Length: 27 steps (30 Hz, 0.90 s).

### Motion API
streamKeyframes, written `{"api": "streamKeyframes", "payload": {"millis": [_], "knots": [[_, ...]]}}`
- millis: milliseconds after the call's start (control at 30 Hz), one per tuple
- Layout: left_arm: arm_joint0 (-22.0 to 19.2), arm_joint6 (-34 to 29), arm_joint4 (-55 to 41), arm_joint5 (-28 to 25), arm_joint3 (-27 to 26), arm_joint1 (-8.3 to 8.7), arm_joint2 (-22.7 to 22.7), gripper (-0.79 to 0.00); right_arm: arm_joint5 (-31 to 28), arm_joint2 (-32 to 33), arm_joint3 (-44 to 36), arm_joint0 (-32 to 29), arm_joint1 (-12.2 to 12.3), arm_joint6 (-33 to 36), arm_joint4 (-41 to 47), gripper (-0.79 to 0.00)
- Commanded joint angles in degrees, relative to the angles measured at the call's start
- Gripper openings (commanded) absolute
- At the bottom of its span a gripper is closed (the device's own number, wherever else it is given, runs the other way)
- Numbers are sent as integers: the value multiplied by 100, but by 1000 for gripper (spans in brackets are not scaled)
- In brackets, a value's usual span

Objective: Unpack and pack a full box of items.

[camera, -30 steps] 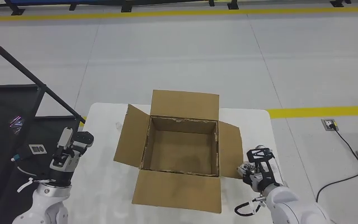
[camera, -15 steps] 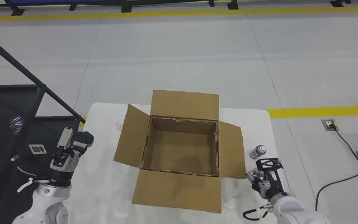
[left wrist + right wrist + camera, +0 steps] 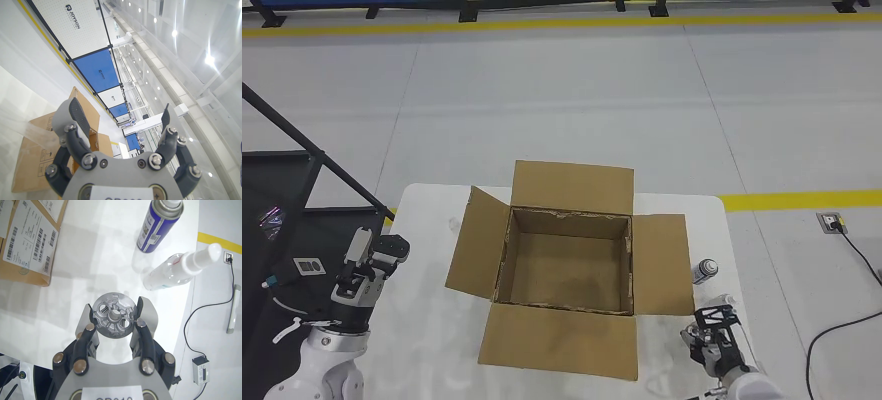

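The right gripper (image 3: pixel 115 311) fingers (image 3: pixel 140 308) clamp a round, pierced cast-metal disc (image 3: pixel 121 302); left gripper (image 3: pixel 121 109) fingers (image 3: pixel 78 115), ribbed and black, stand apart.

One cardboard box (image 3: pixel 557 342), open. One blue spray can (image 3: pixel 159 228). One clear pump bottle (image 3: pixel 166 276). One round metal part (image 3: pixel 114 317).

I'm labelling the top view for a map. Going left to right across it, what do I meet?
Left gripper → cardboard box → spray can → floor socket. The right gripper, shut on a metal disc, overlaps the can sideways, so it is omitted.
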Motion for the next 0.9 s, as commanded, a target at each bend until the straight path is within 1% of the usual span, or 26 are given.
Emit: {"api": "streamKeyframes", "payload": {"millis": [0,233,267,300,333,367,400,433,467,733,867], "knots": [[0,0,0,0,0,0,0,0,-32,-24,159,73,9,30,-2,-785],[0,0,0,0,0,0,0,0,-93,-116,452,268,35,38,25,-785],[0,0,0,0,0,0,0,0,-98,-115,465,277,38,38,34,-708],[0,0,0,0,0,0,0,0,-99,-116,481,287,43,32,45,-545],[0,0,0,0,0,0,0,0,-93,-120,489,290,46,35,61,-428],[0,0,0,0,0,0,0,0,-94,-123,492,293,49,35,72,-179],[0,0,0,0,0,0,0,0,-95,-125,497,294,53,37,82,-80],[0,0,0,0,0,0,0,0,-105,-128,503,296,58,48,91,-58],[0,0,0,0,0,0,0,0,-107,-127,506,300,62,57,99,0],[0,0,0,0,0,0,0,0,-150,-94,345,273,100,92,173,0],[0,0,0,0,0,0,0,0,-62,19,39,185,115,19,237,0]]}}
